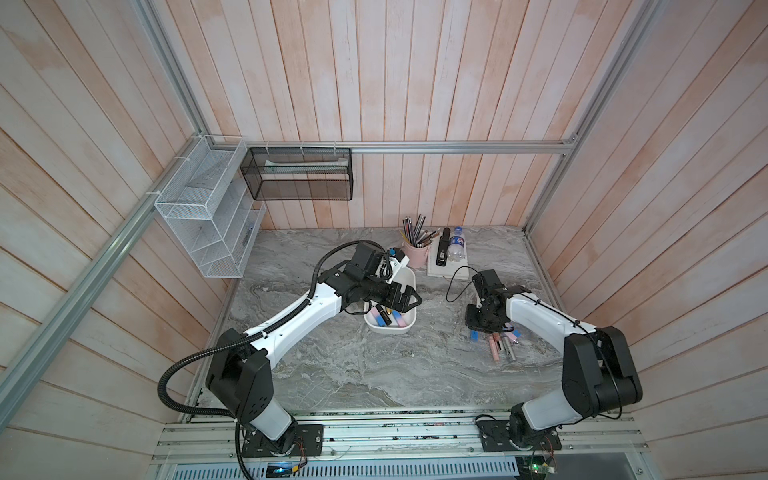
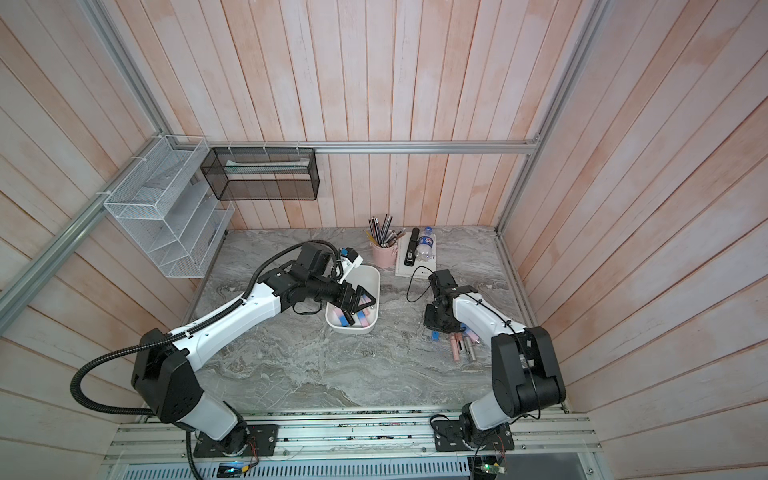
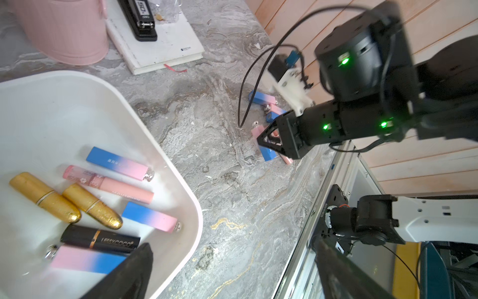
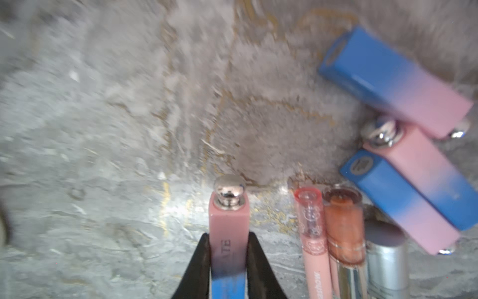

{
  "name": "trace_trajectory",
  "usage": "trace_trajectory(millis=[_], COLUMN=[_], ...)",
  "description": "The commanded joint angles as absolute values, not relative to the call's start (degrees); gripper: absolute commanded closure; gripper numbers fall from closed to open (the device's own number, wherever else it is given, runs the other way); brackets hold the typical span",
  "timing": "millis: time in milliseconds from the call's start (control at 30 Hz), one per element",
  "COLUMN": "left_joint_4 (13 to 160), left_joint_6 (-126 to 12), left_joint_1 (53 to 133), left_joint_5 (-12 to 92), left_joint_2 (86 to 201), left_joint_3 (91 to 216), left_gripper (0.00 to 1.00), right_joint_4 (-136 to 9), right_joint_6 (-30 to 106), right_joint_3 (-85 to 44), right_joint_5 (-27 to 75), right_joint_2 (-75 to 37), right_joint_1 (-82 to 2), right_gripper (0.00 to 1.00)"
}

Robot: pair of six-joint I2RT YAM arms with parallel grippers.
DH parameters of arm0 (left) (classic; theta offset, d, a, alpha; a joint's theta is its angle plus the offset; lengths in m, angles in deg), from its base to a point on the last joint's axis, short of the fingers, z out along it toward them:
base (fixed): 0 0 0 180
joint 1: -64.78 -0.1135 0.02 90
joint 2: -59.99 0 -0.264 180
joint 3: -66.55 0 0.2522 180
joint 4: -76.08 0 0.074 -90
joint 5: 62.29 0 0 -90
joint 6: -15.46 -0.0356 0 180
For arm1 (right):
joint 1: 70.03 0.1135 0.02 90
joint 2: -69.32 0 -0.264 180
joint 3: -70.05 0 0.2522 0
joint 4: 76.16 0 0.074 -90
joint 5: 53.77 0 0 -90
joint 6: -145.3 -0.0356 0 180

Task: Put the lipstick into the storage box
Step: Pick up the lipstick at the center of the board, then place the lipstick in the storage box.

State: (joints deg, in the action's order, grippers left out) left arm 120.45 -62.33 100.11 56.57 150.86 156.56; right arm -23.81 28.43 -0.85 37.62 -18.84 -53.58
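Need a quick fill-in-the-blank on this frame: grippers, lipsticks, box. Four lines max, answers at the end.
1. The right gripper grips a lipstick that is pink at its knob end and ___ at the other.
2. The left gripper hangs ___ over the storage box.
3. Inside it lie ___ gold lipsticks.
4. The pens stand in a ___ cup.

Missing words: blue; open; two; pink

The right gripper (image 4: 229, 236) pinches a pink-and-blue lipstick (image 4: 229, 220), silver knob pointing away, over the grey marbled table (image 4: 103, 129), near a pink tube (image 4: 313, 233), an orange tube (image 4: 344, 227), a silver tube (image 4: 386, 261) and three blue-and-pink sticks (image 4: 393, 80).
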Motion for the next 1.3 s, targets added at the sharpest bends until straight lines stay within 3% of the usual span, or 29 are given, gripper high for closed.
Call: trace_trajectory(millis=[0, 667, 967, 1167, 1267], left_joint_4=[120.1, 119.0, 118.1, 117.9, 117.9], left_joint_6=[-63.0, -61.0, -59.8, -59.8, -59.9], left_joint_1=[98.6, 95.4, 95.1, 95.1, 95.1], left_joint_5=[55.3, 49.8, 49.3, 49.4, 49.5], left_joint_2=[148.0, 140.1, 138.7, 138.6, 138.6], left_joint_3=[154.9, 148.7, 146.5, 146.2, 146.3], left_gripper=[0.0, 0.0, 0.0, 0.0, 0.0], right_joint_4=[-21.0, -15.3, -16.2, -15.6, -14.9], right_joint_6=[27.9, 31.3, 31.3, 31.6, 31.7], right_joint_3=[-7.9, -51.6, -53.0, -53.3, -51.5], right_joint_5=[38.3, 33.4, 31.1, 32.7, 34.3], right_joint_2=[-20.9, -51.4, -56.0, -54.2, -51.5], right_joint_1=[-50.9, -32.9, -30.6, -30.7, -31.4], right_gripper=[0.77, 0.77, 0.75, 0.64, 0.63])
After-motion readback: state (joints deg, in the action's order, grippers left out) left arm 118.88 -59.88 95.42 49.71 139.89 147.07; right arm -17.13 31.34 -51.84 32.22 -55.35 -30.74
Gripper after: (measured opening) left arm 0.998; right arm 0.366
